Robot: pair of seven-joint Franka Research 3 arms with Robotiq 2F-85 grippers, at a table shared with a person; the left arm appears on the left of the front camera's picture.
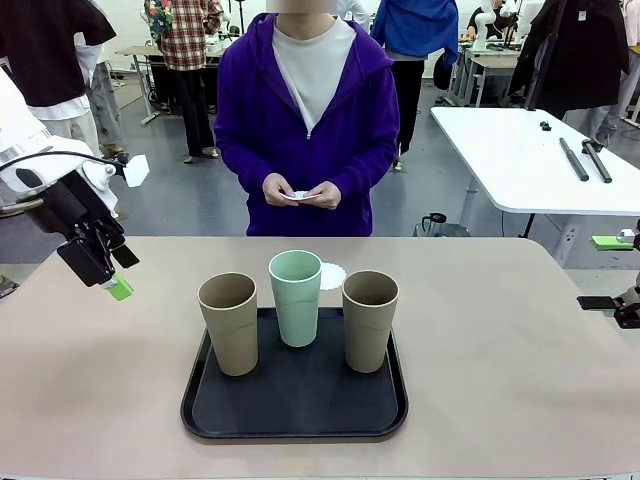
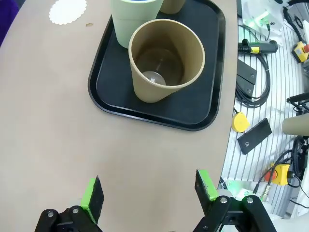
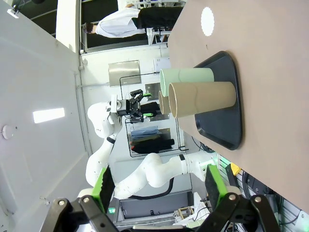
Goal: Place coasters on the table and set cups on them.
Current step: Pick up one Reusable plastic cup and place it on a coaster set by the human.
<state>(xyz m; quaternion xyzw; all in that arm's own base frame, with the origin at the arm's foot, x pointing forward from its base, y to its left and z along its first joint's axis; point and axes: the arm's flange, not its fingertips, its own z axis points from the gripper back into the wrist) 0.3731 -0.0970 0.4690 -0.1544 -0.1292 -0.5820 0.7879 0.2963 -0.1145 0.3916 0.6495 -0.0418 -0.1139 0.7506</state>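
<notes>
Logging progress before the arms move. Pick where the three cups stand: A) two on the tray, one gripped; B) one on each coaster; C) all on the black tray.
C: the mint green cup, left tan cup and right tan cup stand on the black tray; the coaster behind it lies bare.

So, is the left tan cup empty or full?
Empty: the left wrist view looks into the left tan cup and shows its bare bottom.

Bare table (image 1: pixel 500 340) flanks the tray (image 1: pixel 300 400), whose three cups (image 1: pixel 297 297) stand close, gaps seemingly narrow.
</notes>
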